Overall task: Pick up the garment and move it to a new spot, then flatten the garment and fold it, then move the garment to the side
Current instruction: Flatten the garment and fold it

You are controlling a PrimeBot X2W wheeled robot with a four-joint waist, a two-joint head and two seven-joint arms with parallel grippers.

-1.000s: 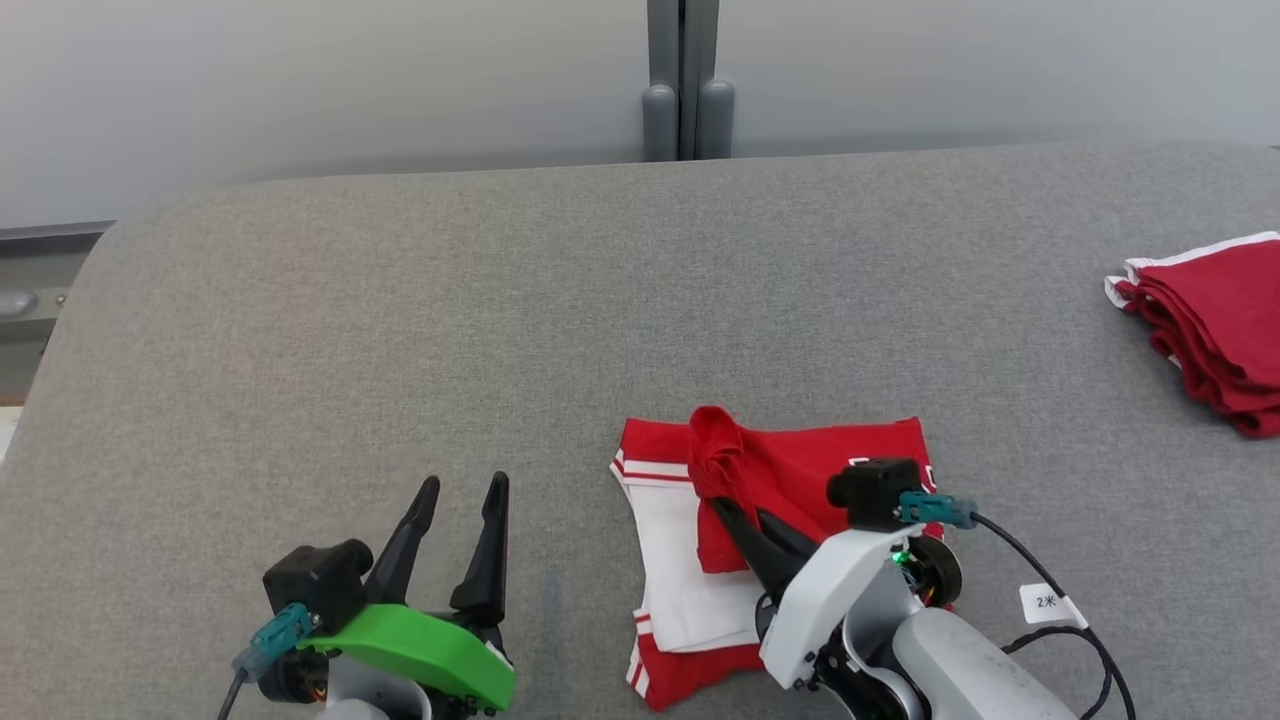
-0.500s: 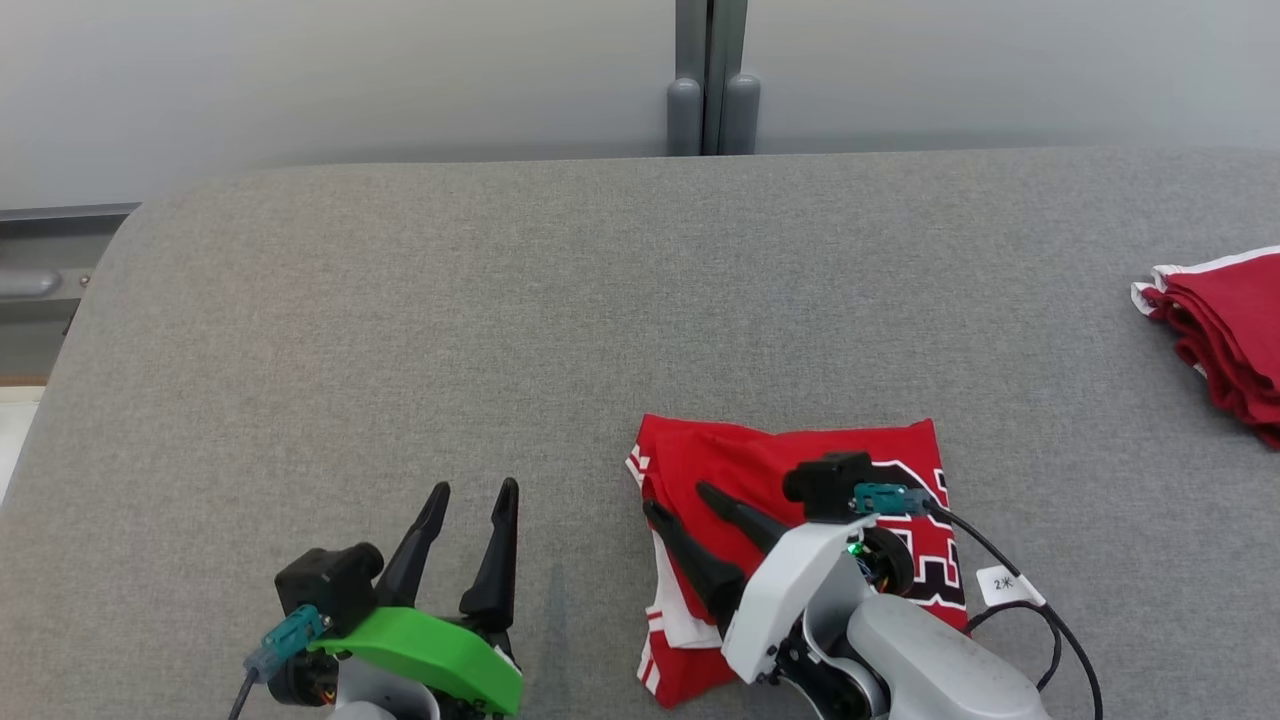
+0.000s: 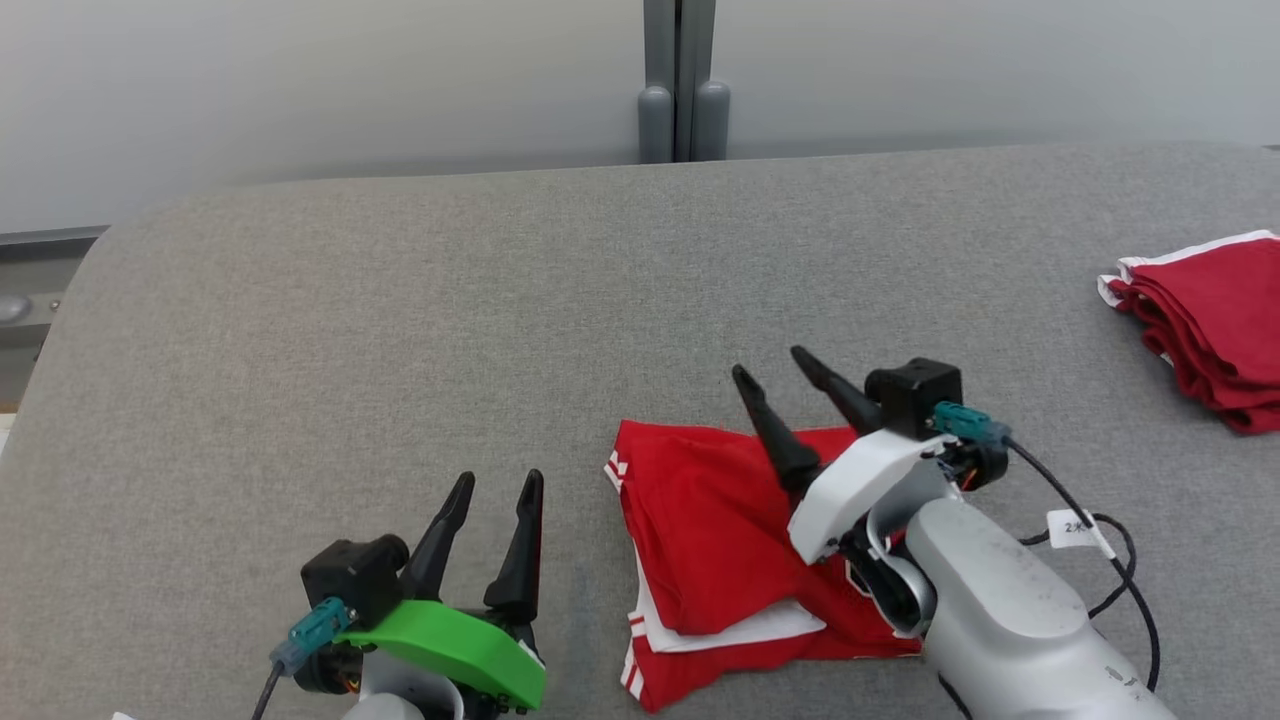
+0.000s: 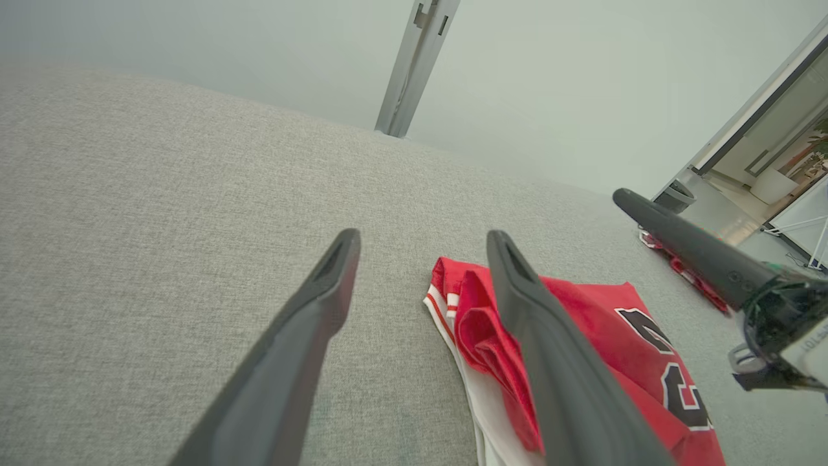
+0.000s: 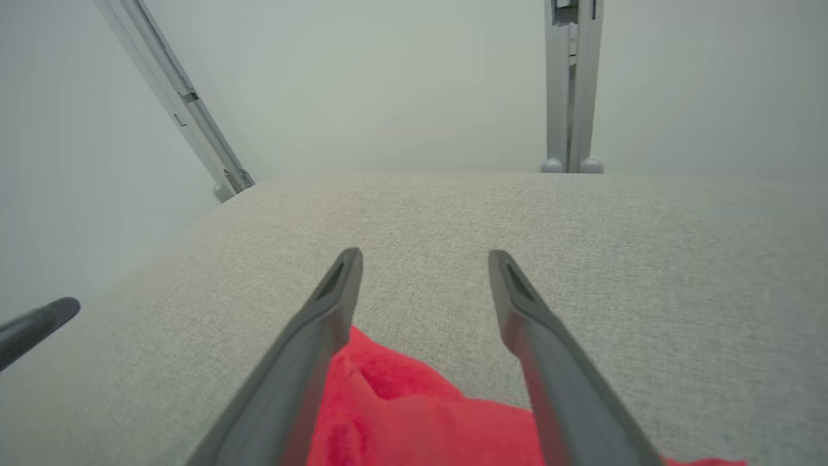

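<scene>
**One folded red garment near the bench's front, both jaws apart**

The garment (image 3: 700, 530) lies folded on the grey bench (image 3: 400, 300), close to the front edge and right of centre. It is red, and a white layer with red stripes peeks out at its front left corner. The right arm reaches across its right half.

The right jaws stand apart with nothing between them. Their two dark fingers (image 3: 770, 428) point past the garment's far edge. The left jaws are also apart and empty. Their two fingers (image 3: 522, 540) sit over bare bench just left of the garment, above a green cover (image 3: 450, 645).

There is one other thing on the bench, a pile of red clothes (image 3: 1210, 310) at the far right, well apart from the garment.

The left wrist view shows black numbers (image 4: 679, 388) on the garment (image 4: 601, 323), which the right arm hides in the head view. The right wrist view shows a red fold (image 5: 401, 401) low between the fingers. It also shows a slanted post (image 5: 187, 110) beside the upright post (image 5: 572, 84).

Bare bench spreads wide to the left and beyond the garment, up to the far edge by the pale wall. A bare strip separates the garment from the pile.
</scene>
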